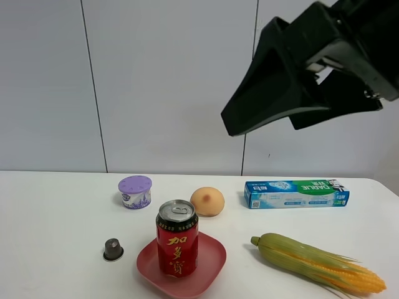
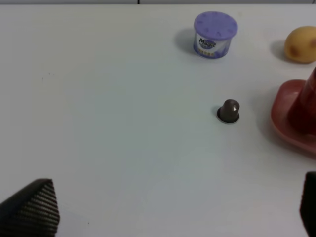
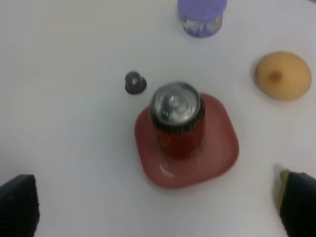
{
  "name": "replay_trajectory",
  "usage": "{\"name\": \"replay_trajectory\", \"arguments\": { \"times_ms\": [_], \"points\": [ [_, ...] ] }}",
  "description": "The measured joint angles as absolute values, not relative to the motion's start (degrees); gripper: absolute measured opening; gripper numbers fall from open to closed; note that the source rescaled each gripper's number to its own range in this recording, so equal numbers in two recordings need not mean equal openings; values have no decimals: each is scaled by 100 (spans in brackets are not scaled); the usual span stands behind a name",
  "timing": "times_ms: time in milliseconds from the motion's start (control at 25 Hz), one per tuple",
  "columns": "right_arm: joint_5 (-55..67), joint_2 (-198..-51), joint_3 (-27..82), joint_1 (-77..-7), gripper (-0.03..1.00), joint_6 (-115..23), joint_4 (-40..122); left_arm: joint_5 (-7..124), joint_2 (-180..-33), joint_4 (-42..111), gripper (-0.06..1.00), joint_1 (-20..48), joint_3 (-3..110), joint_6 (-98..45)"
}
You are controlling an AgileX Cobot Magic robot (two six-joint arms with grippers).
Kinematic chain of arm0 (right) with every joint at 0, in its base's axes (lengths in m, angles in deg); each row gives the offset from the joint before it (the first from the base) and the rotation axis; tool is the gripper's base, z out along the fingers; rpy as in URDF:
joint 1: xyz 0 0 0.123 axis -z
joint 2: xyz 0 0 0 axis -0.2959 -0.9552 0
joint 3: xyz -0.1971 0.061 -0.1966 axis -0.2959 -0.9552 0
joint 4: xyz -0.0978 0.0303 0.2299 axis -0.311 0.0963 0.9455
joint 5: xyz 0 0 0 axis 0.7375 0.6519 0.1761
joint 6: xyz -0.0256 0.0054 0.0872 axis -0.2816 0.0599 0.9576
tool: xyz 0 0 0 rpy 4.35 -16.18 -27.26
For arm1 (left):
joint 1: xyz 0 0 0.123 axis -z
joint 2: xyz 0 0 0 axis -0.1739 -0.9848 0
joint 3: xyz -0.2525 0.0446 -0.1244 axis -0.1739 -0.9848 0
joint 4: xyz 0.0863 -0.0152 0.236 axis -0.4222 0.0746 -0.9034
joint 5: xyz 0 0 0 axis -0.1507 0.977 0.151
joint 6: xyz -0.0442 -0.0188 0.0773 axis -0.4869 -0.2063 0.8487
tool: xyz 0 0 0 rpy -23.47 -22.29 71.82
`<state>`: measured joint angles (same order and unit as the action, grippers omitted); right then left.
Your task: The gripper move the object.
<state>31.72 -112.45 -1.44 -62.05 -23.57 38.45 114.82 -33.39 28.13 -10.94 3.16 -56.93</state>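
The red can with yellow characters and a silver top stands upright on a small red plate at the table's front centre. My right gripper hangs high above the table at the upper right, open and empty, well clear of the can. In the right wrist view the can and plate lie below the open right gripper. My left gripper is open and empty over bare table, left of the plate. A sliver of the can shows at that view's edge.
A lavender-lidded tub and a peach-coloured fruit stand behind the plate. A small dark capsule sits left of the plate. A blue-green toothpaste box lies at the back right and a corn cob at the front right.
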Motion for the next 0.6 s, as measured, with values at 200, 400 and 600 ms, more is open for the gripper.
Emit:
{"name": "replay_trajectory", "arguments": {
  "times_ms": [200,400,600],
  "points": [
    [3665,-10875,-144,-6205,100,-2357,3117,11482,-3339,2813,100,-1094,316,-5693],
    [3768,-10777,-144,-5590,100,-2495,2913,11482,-3339,2813,100,-1094,316,-5693],
    [3822,-10777,-144,-4260,100,-3037,2890,11482,-3339,2813,100,-1094,316,-5693]
  ]
}}
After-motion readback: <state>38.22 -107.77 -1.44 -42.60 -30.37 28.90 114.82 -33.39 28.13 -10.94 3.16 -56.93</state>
